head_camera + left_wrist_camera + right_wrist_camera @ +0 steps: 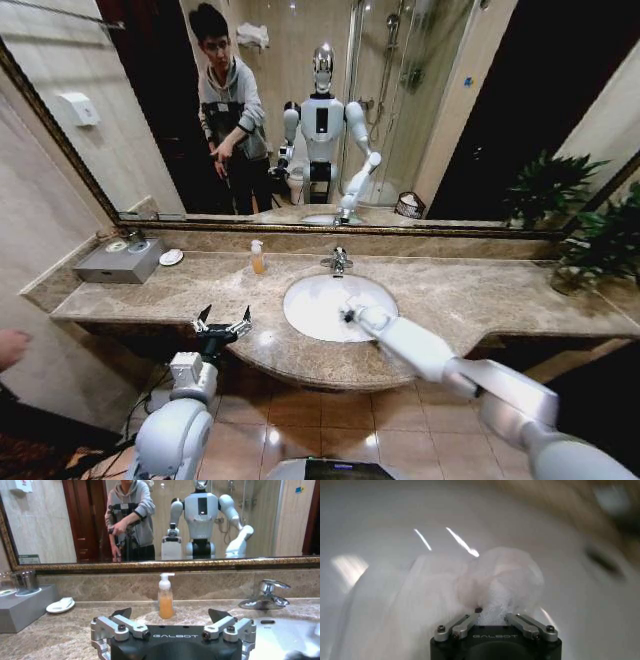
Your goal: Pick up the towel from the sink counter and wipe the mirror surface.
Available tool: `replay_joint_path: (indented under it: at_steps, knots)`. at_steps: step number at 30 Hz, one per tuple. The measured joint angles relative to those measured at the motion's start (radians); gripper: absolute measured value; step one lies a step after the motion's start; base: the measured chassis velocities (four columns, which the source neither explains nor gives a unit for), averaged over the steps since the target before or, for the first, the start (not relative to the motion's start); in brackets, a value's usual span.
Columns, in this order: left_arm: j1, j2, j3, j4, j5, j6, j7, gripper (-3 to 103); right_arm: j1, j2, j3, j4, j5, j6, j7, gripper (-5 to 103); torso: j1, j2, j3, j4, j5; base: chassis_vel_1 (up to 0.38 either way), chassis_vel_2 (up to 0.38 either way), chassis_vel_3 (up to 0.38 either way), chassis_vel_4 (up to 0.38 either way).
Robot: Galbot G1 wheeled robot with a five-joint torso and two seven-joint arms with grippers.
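The white towel point(500, 581) hangs bunched from my right gripper point(495, 617), which is shut on it just above the white oval basin point(312, 300) of the marble sink counter point(470, 295). In the head view the right gripper point(350, 315) reaches over the basin's right half. My left gripper point(222, 325) hovers open and holds nothing at the counter's front edge, left of the basin; the left wrist view shows the left gripper point(170, 613) facing the wall. The large gold-framed mirror surface point(450, 100) rises behind the counter.
A chrome faucet point(338, 262) stands behind the basin, an orange soap bottle point(258, 257) to its left. A grey box point(118, 262) with cups and a small dish point(171, 257) sit far left. Green plants point(590, 245) occupy the right end.
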Motion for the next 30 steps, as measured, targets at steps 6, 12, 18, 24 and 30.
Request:
replay_joint_path:
  at_steps: [6, 12, 18, 24, 30]
  knots:
    - [0.0, 0.0, 0.0, 0.0, 0.0, 0.0, 0.0, 100, 0.044, 0.146, 0.016, -0.092, 0.002, 0.097, 0.057, 9, 0.0, 0.0, 0.0, 0.0003, -0.0003, 0.0, 0.0, 0.0, 0.0]
    - [0.0, 0.0, 0.0, 0.0, 0.0, 0.0, 0.0, 100, 0.05, 0.085, 0.016, -0.135, -0.034, 0.09, 0.026, 9, 0.0, 0.0, 0.0, -0.0004, -0.0001, 0.0, 0.0, 0.0, 0.0]
    - [0.0, 0.0, 0.0, 0.0, 0.0, 0.0, 0.0, 100, -0.002, -0.141, 0.008, -0.064, -0.057, 0.055, 0.012, 9, 0.0, 0.0, 0.0, -0.0015, 0.0004, 0.0, 0.0, 0.0, 0.0]
    - [0.0, 0.0, 0.0, 0.0, 0.0, 0.0, 0.0, 100, 0.004, -0.226, 0.018, -0.038, -0.102, 0.05, -0.003, 9, -0.001, 0.0, 0.0, 0.0004, 0.0008, 0.0, 0.0, 0.0, 0.0]
    - [0.0, 0.0, 0.0, 0.0, 0.0, 0.0, 0.0, 100, 0.031, -0.216, 0.027, -0.049, -0.121, 0.036, -0.014, 9, 0.0, 0.0, 0.0, -0.0016, -0.0002, 0.0, 0.0, 0.0, 0.0]
